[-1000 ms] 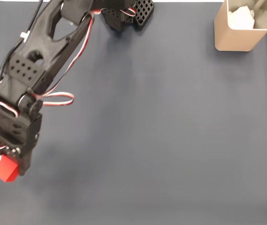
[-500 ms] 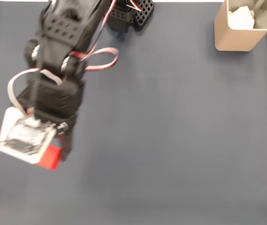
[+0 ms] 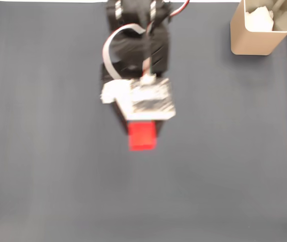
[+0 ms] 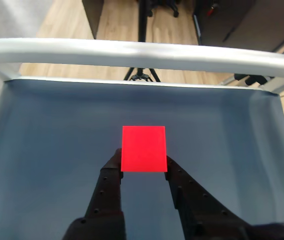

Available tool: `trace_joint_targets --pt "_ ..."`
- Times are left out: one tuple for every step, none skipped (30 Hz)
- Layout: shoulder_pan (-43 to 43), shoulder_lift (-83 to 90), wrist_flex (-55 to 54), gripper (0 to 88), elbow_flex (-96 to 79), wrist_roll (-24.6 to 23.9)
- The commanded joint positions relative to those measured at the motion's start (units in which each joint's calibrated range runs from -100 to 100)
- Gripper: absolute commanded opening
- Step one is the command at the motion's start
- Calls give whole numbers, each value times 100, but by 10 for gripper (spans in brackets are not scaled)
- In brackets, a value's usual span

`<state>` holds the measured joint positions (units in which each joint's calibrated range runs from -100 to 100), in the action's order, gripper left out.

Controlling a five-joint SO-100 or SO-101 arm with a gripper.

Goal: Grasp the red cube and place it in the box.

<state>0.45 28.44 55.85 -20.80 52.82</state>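
Seen from the fixed view, reaching down from 12 o'clock over the dark counter (image 3: 52,166): the black arm (image 3: 138,45), motion-blurred, with a grey ribbon cable (image 3: 114,43) looping at its left and a pale circuit board (image 3: 146,98) on top near the wrist. Clamped in the hand (image 3: 142,132) just below that board, at roughly picture centre: the red cube (image 3: 142,137), jutting toward 6 o'clock, with height above the counter not readable here. Well apart, up at 1 to 2 o'clock in the far right corner: the box (image 3: 254,38), beige, upright, with something white (image 3: 260,19) inside. In the wrist view, coming up from 6 o'clock: two black fingers (image 4: 109,182), one pressed to each lower side of the red cube (image 4: 143,148), gap no wider than the cube itself. Behind the cube: the dark counter (image 4: 47,150) stretching away to a pale rail (image 4: 132,51) at 12 o'clock, then wooden floor (image 4: 122,20) and a black tripod base (image 4: 142,75) beyond.
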Motion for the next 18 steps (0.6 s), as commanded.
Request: trace_joint_targets --pt "-449 596 112 46 -55 49" --pt "-577 683 161 45 -83 59" --pt "-705 769 227 45 -110 73" --pt "-833 847 284 45 -138 93" --pt "-954 925 342 44 -156 122" --pt "-1074 986 382 44 -174 137" --pt "-1195 1064 423 44 -201 156" --pt "-1309 1125 473 44 -220 176" --pt "-1429 1185 514 43 -220 190" --pt "-1543 1229 571 43 -220 215" --pt "-1657 1281 628 43 -220 230" --pt "-1770 1324 686 41 -220 264" --pt "-1898 1367 743 41 -229 283" --pt "-2019 1402 809 40 -229 298" --pt "-2140 1445 874 39 -211 308" --pt "-2260 1480 907 39 -211 313" --pt "-2381 1523 948 38 -220 313" --pt "-2502 1549 989 38 -220 317"
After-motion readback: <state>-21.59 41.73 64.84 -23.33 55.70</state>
